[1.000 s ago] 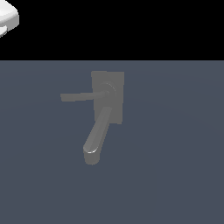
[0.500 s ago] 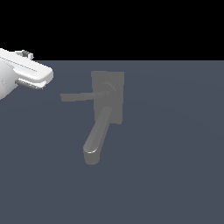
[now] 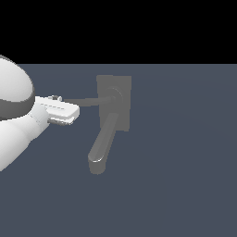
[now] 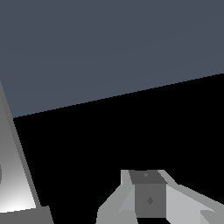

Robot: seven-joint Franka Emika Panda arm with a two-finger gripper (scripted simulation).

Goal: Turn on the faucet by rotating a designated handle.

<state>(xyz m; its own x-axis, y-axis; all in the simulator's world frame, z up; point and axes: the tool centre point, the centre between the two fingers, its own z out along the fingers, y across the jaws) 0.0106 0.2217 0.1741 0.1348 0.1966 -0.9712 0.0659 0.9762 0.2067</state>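
The dull grey faucet (image 3: 115,102) has a flat back plate, with a thick rounded spout (image 3: 102,147) running down toward the exterior view's left. Its handle (image 3: 90,101), a thin dull grey rod, reaches from the round hub toward the exterior view's left. My white gripper (image 3: 74,112) sits over the rod's free end and hides it. Whether it touches the rod is unclear, and its fingers do not show apart in that view. In the wrist view only a grey fingertip (image 4: 148,197) shows, next to a shiny grey faucet part (image 4: 15,183) that I cannot identify.
The faucet stands on a flat blue-grey surface (image 3: 185,166). My arm's bulky white links (image 3: 14,115) fill the exterior view's left edge. Black background lies behind the surface.
My arm has swept in from the exterior view's upper left corner, down and to the right, and the gripper now covers the handle's free end. The faucet has not moved.
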